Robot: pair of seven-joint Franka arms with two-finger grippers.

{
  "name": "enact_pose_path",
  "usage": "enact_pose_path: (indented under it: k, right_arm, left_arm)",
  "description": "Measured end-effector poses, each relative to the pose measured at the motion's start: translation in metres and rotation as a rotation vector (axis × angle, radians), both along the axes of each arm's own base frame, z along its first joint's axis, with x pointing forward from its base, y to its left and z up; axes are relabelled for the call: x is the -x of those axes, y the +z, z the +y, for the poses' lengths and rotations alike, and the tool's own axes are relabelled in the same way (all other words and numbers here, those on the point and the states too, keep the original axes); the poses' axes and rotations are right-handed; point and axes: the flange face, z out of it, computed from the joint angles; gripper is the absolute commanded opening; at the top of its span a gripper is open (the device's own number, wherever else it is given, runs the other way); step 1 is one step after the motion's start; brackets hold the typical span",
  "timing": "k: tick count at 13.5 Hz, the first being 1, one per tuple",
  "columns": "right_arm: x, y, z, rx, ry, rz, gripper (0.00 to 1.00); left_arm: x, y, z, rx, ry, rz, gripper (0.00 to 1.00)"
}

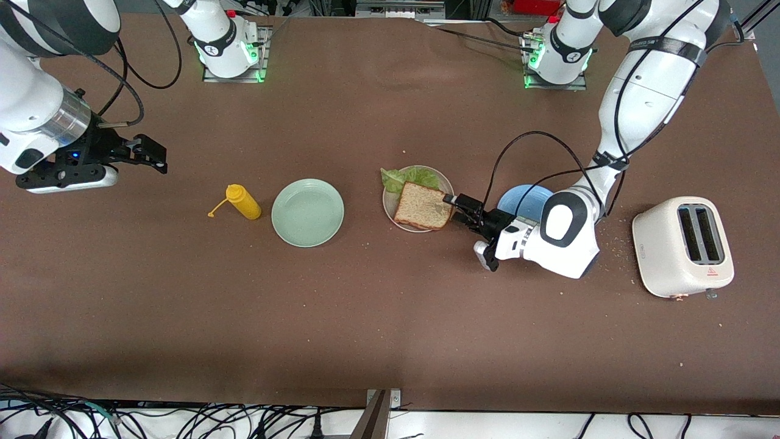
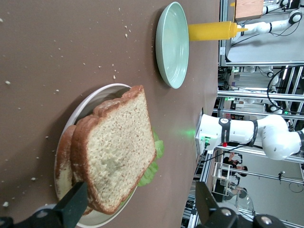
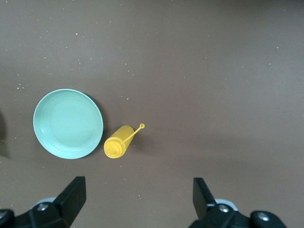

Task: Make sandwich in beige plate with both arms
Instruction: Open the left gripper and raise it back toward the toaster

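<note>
The beige plate (image 1: 390, 210) lies mid-table and carries the sandwich. A brown bread slice (image 1: 423, 206) lies on top, and green lettuce (image 1: 405, 178) pokes out at the edge nearest the arm bases. In the left wrist view the top slice (image 2: 118, 147) rests tilted on a lower slice over lettuce (image 2: 156, 152) on the plate (image 2: 95, 97). My left gripper (image 1: 456, 210) (image 2: 140, 199) is open at the plate's edge toward the left arm's end. One finger (image 2: 73, 204) is beside the slice's corner. My right gripper (image 1: 149, 155) (image 3: 138, 190) hangs open over bare table near the right arm's end.
A mint-green plate (image 1: 308, 212) (image 3: 68, 123) and a yellow squeeze bottle (image 1: 244, 202) (image 3: 118, 145) lie between the beige plate and the right arm's end. Partly hidden by the left arm is a blue plate (image 1: 524, 198). A white toaster (image 1: 682, 244) stands at the left arm's end. Crumbs dot the table.
</note>
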Motion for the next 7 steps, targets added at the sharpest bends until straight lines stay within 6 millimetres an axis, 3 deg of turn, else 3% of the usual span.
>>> enact_pose_path:
  k: [3, 7]
  right_arm:
    - [0.007, 0.017, 0.001, 0.002, 0.003, -0.031, 1.0]
    - [0.011, 0.028, 0.001, 0.002, 0.004, -0.05, 1.0]
  left_arm:
    - [-0.007, 0.008, 0.007, -0.045, -0.034, -0.045, 1.0]
    - [-0.025, 0.039, 0.043, -0.186, -0.065, -0.13, 1.0]
